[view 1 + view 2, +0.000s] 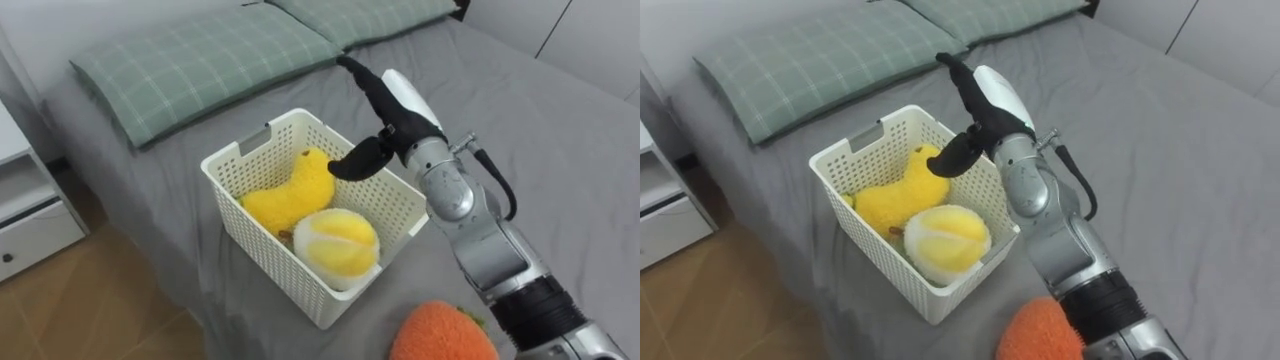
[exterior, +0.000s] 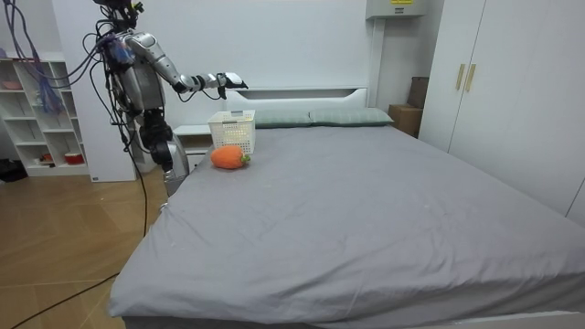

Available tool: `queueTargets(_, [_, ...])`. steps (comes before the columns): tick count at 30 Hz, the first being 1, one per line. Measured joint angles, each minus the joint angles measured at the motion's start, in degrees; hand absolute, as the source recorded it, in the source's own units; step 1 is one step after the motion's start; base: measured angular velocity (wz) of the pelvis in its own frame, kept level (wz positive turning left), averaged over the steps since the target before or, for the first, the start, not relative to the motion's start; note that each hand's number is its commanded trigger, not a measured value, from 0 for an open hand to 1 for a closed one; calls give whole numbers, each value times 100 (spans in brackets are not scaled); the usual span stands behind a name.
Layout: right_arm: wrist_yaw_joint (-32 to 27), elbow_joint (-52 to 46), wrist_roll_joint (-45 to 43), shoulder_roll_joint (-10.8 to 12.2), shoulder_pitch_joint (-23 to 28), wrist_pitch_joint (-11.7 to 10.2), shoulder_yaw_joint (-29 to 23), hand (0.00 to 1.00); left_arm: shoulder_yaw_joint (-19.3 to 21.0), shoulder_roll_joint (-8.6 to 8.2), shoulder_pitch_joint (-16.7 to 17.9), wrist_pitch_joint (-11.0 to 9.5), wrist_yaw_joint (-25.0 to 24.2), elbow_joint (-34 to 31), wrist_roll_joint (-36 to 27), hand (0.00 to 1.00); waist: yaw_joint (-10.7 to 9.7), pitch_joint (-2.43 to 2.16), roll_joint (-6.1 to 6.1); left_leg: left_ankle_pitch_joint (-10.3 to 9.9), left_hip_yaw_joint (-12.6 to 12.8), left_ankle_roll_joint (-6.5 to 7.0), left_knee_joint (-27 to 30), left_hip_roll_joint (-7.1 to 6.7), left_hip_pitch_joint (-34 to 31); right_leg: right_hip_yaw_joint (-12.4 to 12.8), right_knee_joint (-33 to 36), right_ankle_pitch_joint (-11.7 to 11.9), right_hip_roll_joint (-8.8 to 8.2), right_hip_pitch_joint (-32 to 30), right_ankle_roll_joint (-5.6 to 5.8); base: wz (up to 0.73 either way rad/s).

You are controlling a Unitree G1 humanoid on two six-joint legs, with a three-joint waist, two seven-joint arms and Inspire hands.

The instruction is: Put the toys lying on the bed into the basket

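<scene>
Robot position: standing on the wood floor at the side of the bed (image 2: pixel 366 210), up by its head end, with the right arm stretched out over the mattress.

Right hand (image 1: pixel 403 100): held in the air above the far right rim of the white perforated basket (image 1: pixel 282 272). The fingers are straight and spread, and the thumb is angled down over the basket's interior. There is nothing in its grasp. No contact with the basket can be made out.

Basket: sits on the grey sheet near the bed's edge, just in front of two green checked pillows (image 1: pixel 200 60). It contains two toys:
- a curved yellow plush toy (image 1: pixel 290 195), lying toward the far side;
- a round pale-yellow plush toy (image 1: pixel 340 240), lying against the near wall and touching the first.

Outstanding item: an orange plush toy (image 1: pixel 445 335) with a small green tuft lies on the sheet just beside the basket, outside it, on the robot's near right and below the forearm.

Surroundings: a white drawer unit (image 1: pixel 25 215) stands on the floor beside the bed, on the robot's left.
</scene>
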Motion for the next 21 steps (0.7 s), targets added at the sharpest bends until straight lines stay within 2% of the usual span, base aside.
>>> queueTargets(2, [4,-7,0,0,0,0,-181,0,29,0,12,7,0,17,8,0,-48,5,-1,-4,-1,5,4,-1,0,-10,0,1,-1,-8,1,0])
queueTargets(5, [0,-162,300,-2,106,-1,-469,0,-2,0,121,16,0,33,-1,0,-252,22,28,7,6,38,8,-2,17,-10,-13,5,-3,26,5,-1])
queueTargets(9, [-35,-637,885,-139,604,-84,-788,0,13,-29,181,4,14,40,-1,0,-450,18,59,-8,122,56,-3,24,31,131,-11,6,2,-29,7,-16])
queueTargets(11, [-91,-637,1008,-143,733,-108,-881,0,13,-61,191,-16,49,50,-2,0,-543,9,102,-31,222,65,-4,51,62,257,-7,18,21,-21,16,-28])
queueTargets(13, [-104,-636,1125,-150,949,-151,-1058,0,22,-103,216,-33,52,77,4,0,-642,-28,174,-59,395,86,-45,97,142,388,-6,25,26,-36,19,-35])
queueTargets(15, [-122,-637,1128,-150,1134,-173,-1176,0,140,-150,259,-40,52,75,45,0,-744,-50,184,-70,521,96,-117,134,228,493,-6,28,30,-31,19,-38])
queueTargets(18, [-150,-636,1238,-151,1377,-175,-1285,0,158,-150,267,-41,63,77,56,0,-894,-44,195,-106,705,94,-141,198,299,633,-8,43,63,-31,10,-37])
queueTargets(21, [-149,-636,1281,-150,1535,-177,-1293,0,149,-148,230,-51,93,74,54,0,-1155,-55,183,-164,839,86,-139,250,295,742,6,46,100,-82,6,-25])
